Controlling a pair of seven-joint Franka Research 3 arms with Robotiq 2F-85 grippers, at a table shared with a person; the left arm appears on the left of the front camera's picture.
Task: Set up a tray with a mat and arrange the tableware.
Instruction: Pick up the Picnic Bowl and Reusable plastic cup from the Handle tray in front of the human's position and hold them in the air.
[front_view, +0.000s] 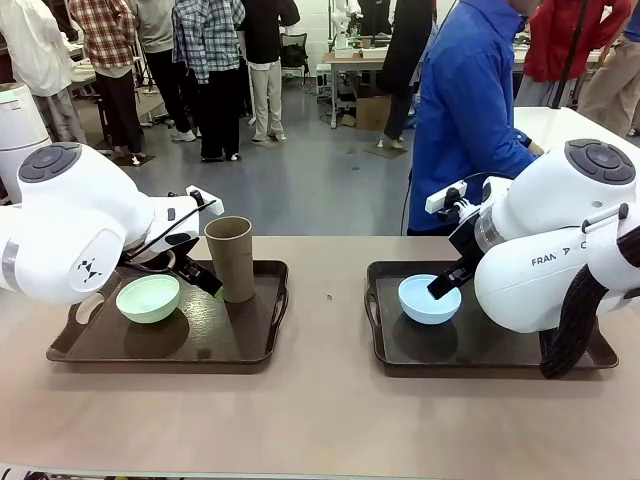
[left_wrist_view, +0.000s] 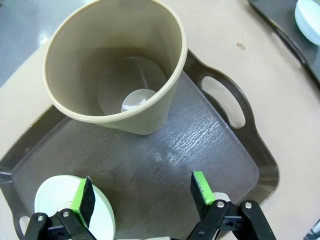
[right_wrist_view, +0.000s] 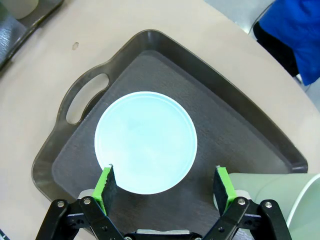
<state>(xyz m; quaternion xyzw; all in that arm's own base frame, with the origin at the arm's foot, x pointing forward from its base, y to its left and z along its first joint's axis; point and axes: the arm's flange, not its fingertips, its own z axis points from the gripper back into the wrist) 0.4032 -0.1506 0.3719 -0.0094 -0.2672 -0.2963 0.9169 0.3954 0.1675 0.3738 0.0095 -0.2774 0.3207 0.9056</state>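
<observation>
On the left tray (front_view: 75, 345) a pale mint bowl (front_view: 148, 298) sits beside the tall brown cup (front_view: 231, 258). My left gripper (front_view: 197, 272) hangs between them, low over the tray. In the left wrist view it (left_wrist_view: 142, 196) is open over the dark textured mat (left_wrist_view: 200, 145), with the brown cup (left_wrist_view: 115, 75) upright ahead and the mint bowl (left_wrist_view: 60, 197) by one finger. My right gripper (front_view: 446, 285) hovers at the light blue bowl (front_view: 430, 299). Its wrist view shows it (right_wrist_view: 165, 182) open, its fingers over the near rim of that bowl (right_wrist_view: 145, 142). A pale green cup (right_wrist_view: 280, 187) shows partly at the corner.
The right tray (front_view: 390, 345) lies about a hand's width from the left tray, with bare tabletop (front_view: 325, 400) between and in front. A person in a blue jacket (front_view: 465, 110) stands at the far edge behind the right tray. Each tray has cut-out handles (right_wrist_view: 85, 97).
</observation>
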